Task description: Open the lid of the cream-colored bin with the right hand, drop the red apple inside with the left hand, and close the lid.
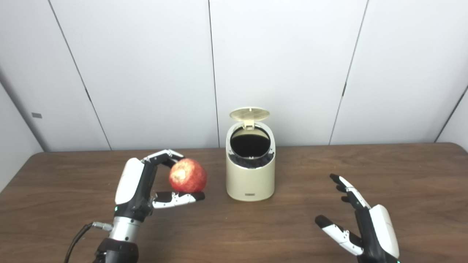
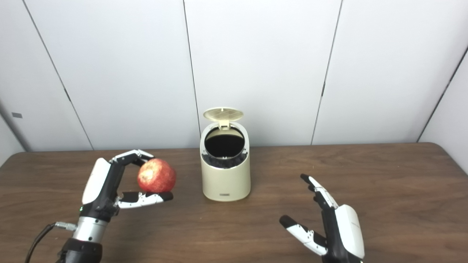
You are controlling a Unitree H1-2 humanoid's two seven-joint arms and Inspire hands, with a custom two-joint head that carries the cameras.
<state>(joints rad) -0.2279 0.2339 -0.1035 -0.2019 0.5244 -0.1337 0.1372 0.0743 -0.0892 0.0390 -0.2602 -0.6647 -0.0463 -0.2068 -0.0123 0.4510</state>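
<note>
The cream-colored bin [image 1: 250, 182] stands upright in the middle of the table. Its lid [image 1: 249, 114] is tipped up at the back, and the dark opening [image 1: 250, 141] shows. My left hand [image 1: 146, 182] is shut on the red apple [image 1: 188, 175], with fingers over its top and the thumb under it. It holds the apple above the table, just left of the bin and about level with its lower half. My right hand [image 1: 360, 223] is open and empty, fingers spread, low at the front right, well clear of the bin.
The brown wooden table [image 1: 329, 164] runs across the whole view, with its rounded back corners showing. White wall panels [image 1: 146, 73] stand behind it. A cable [image 1: 78, 237] trails from my left wrist.
</note>
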